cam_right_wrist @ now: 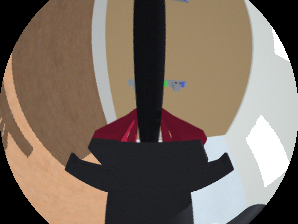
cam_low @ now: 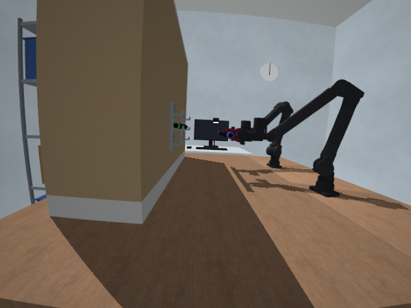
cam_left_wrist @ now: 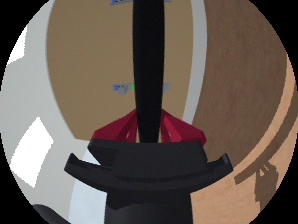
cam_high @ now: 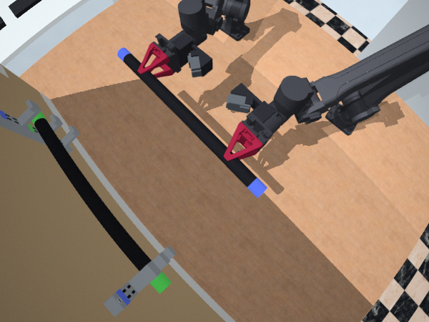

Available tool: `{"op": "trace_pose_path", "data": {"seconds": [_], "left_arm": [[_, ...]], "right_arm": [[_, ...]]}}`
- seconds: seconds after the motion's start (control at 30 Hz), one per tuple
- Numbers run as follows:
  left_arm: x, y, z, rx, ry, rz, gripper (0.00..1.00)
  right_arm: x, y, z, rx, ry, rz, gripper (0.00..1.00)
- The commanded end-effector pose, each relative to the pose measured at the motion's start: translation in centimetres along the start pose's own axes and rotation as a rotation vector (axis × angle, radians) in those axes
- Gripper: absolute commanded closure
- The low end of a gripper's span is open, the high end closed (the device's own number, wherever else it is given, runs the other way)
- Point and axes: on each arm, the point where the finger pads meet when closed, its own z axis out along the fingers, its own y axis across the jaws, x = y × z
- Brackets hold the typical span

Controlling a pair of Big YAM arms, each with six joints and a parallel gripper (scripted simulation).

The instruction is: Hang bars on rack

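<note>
The blue-ended bar (cam_high: 193,119) (cam_left_wrist: 148,60) (cam_right_wrist: 149,55) is held level in the air, away from the rack. My left gripper (cam_high: 229,157) (cam_left_wrist: 148,112) is shut on it near the bar's near end in the top view. My right gripper (cam_high: 142,73) (cam_right_wrist: 149,112) is shut on it near the far end. The green-ended bar (cam_high: 94,198) (cam_low: 176,125) lies on the rack (cam_low: 172,145), apparently on the middle pair of arms. The top labels (cam_high: 124,297) are blue. A green label (cam_high: 32,128) shows at the far upright.
The tan wall (cam_high: 53,222) (cam_low: 161,103) carries the rack, whose hooked arms (cam_high: 166,255) stick out towards me. A gap separates the held bar from the rack. A monitor (cam_low: 211,130) stands on a desk beyond.
</note>
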Motion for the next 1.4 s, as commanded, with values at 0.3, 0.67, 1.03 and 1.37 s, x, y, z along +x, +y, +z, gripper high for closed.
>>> {"op": "trace_pose_path", "data": {"seconds": [0.3,0.67,1.03,1.37], "left_arm": [[0.9,5.6,1.0,-0.053,0.032,-0.015,1.0],[0.9,7.8,1.3,-0.053,0.032,-0.015,1.0],[0.9,10.4,1.7,-0.053,0.032,-0.015,1.0],[0.8,12.4,1.8,-0.053,0.032,-0.015,1.0]], "right_arm": [[0.5,-5.7,0.9,0.059,0.023,0.031,1.0],[0.5,-7.9,1.1,0.059,0.023,0.031,1.0],[0.5,-10.5,1.5,0.059,0.023,0.031,1.0],[0.6,-12.6,1.7,0.059,0.023,0.032,1.0]]}}
